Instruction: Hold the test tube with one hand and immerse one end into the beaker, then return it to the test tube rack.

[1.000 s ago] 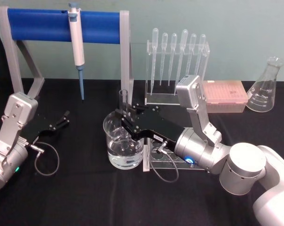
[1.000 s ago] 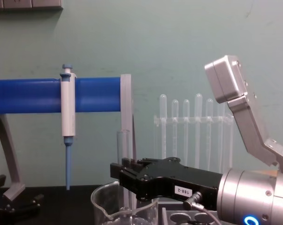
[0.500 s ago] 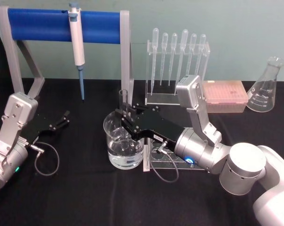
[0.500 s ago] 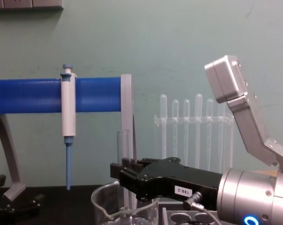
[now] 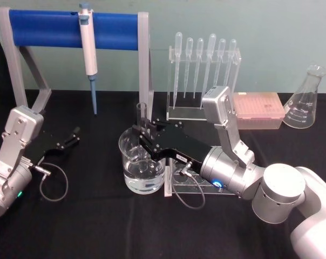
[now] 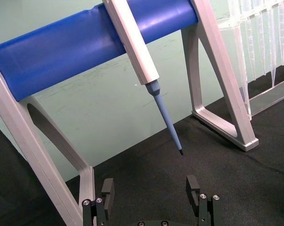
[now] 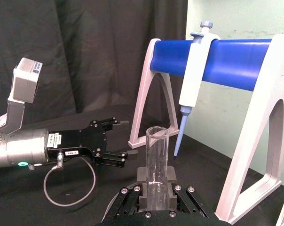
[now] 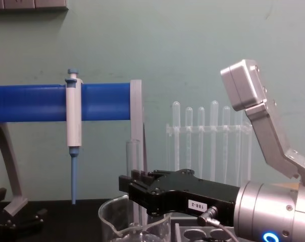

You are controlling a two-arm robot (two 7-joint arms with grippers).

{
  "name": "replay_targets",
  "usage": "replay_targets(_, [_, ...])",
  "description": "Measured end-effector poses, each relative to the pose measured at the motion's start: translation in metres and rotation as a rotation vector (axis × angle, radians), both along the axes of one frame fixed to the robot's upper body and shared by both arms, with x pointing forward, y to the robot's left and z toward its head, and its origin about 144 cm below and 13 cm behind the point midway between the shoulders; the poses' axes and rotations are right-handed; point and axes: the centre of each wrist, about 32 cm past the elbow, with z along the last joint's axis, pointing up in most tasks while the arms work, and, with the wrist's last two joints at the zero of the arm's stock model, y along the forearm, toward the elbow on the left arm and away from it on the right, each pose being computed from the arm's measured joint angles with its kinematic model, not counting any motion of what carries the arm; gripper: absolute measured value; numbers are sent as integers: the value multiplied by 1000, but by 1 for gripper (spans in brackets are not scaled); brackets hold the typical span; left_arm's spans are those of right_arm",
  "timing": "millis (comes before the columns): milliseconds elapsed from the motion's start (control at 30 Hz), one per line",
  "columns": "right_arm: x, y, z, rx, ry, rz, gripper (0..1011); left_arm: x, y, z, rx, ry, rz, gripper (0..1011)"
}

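The test tube (image 5: 142, 115) stands upright, with my right gripper (image 5: 143, 138) shut on its middle. Its lower part reaches down inside the beaker (image 5: 131, 174), a wide glass holding clear water at the table's centre. In the chest view the test tube (image 8: 133, 164) rises above the black right gripper (image 8: 133, 190) and drops behind the beaker (image 8: 108, 218) rim. Seen from the right wrist, the test tube (image 7: 157, 157) is clamped between the fingertips of the right gripper (image 7: 156, 197). My left gripper (image 5: 72, 137) rests open on the left of the table; in the left wrist view the left gripper (image 6: 150, 190) holds nothing.
A white-and-blue pipettor (image 5: 88, 51) hangs from the blue-barred stand (image 5: 44, 28) at the back left. A rack of plastic pipettes (image 5: 203, 70), a pink tip box (image 5: 257, 108) and a conical flask (image 5: 306, 100) stand behind. A clear rack (image 5: 198, 186) lies under my right wrist.
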Motion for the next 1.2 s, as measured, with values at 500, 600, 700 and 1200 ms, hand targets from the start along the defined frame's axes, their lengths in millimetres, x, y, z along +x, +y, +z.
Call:
replay_targets(500, [0,0,0,0,0,0,226,0,0,0,0,0,0,1000])
replay_targets(600, [0,0,0,0,0,0,226,0,0,0,0,0,0,1000])
replay_targets(700, [0,0,0,0,0,0,226,0,0,0,0,0,0,1000])
replay_targets(1200, [0,0,0,0,0,0,226,0,0,0,0,0,0,1000])
